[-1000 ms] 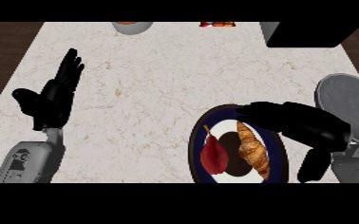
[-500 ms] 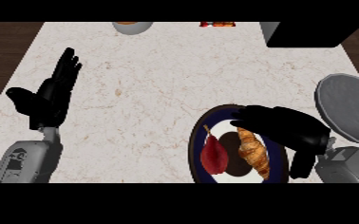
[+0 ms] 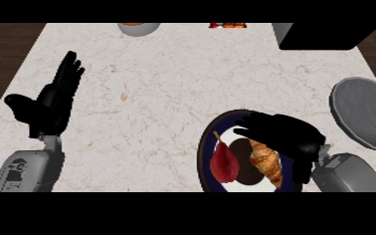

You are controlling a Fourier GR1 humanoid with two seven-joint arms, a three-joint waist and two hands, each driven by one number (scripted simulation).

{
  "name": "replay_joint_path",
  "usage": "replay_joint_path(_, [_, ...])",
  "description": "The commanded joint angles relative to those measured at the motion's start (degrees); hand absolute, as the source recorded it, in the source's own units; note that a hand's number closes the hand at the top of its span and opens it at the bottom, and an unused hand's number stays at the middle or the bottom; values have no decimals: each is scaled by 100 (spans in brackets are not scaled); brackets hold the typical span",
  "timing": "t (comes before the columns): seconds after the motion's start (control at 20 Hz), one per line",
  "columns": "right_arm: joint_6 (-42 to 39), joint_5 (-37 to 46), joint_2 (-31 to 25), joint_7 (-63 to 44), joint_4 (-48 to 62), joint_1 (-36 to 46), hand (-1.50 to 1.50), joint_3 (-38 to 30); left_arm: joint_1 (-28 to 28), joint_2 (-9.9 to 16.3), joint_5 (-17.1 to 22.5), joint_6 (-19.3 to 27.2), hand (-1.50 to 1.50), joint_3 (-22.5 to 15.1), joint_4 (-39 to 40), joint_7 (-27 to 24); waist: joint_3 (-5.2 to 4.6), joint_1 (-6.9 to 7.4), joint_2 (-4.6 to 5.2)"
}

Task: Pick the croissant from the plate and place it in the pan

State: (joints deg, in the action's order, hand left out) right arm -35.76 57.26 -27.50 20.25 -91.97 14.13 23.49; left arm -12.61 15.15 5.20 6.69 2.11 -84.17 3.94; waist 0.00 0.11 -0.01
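While one croissant (image 3: pixel 266 160) lies on the single dark-rimmed plate (image 3: pixel 206 152) at the near right of the desk (image 3: pixel 169 89), it shares that plate with one red pear-shaped fruit (image 3: pixel 224 162) just to its left. One grey pan (image 3: pixel 355 110) sits at the right edge, a little beyond the plate and apart from it, cut off by the view's border. At the far edge stand one grey bowl-like vessel (image 3: pixel 138 28), one small red and orange thing (image 3: pixel 228 25), too cropped to identify, and one black box (image 3: pixel 320 35) in the far right corner.

Pale marble with faint brown veining covers the desk; a strip of dark wood (image 3: pixel 16 45) shows past its left side.

Coming in from the lower right, the right hand (image 3: pixel 286 134) hangs over the plate's far half, its fingers curled downward above the upper end of the croissant; whether they touch the pastry cannot be told, and nothing is pinched between them. At the left edge the left hand (image 3: pixel 51 102) rests spread, fingers straight and pointing away, thumb out to the side, holding nothing.
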Motion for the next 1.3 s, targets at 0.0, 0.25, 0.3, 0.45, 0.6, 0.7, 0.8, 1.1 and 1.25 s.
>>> replay_joint_path(0.0, [304,433,282,240,703,118,-150,117,-183,-105,-139,-29,0,6,130,37,1,3,5])
replay_joint_path(0.25, [-44,657,339,153,196,86,-150,-35,312,-272,-349,-7,0,-78,-233,-74,0,4,-4])
replay_joint_path(0.3, [166,857,255,247,439,48,-150,-11,-17,-73,-115,-238,0,232,71,-46,0,-4,0])
replay_joint_path(0.45, [203,1024,417,335,671,-34,-150,-10,-106,-109,-111,-294,0,315,158,33,0,-8,0])
replay_joint_path(0.6, [134,1137,461,555,1140,310,-150,-85,-115,-271,-272,-208,0,225,314,-172,0,2,4])
replay_joint_path(0.7, [56,1367,664,290,840,-31,-150,177,21,-329,-309,-212,0,246,290,-348,-1,-9,-1])
replay_joint_path(0.8, [197,1352,673,560,1204,104,-150,102,-398,-437,-394,-62,0,117,278,146,0,-12,3])
replay_joint_path(1.1, [1035,1632,699,1346,1789,292,150,293,185,-356,-334,-220,0,157,-396,252,2,27,1])
replay_joint_path(1.25, [990,1810,730,1219,1356,-117,150,371,-226,-386,-461,-191,0,234,95,139,0,-17,2])
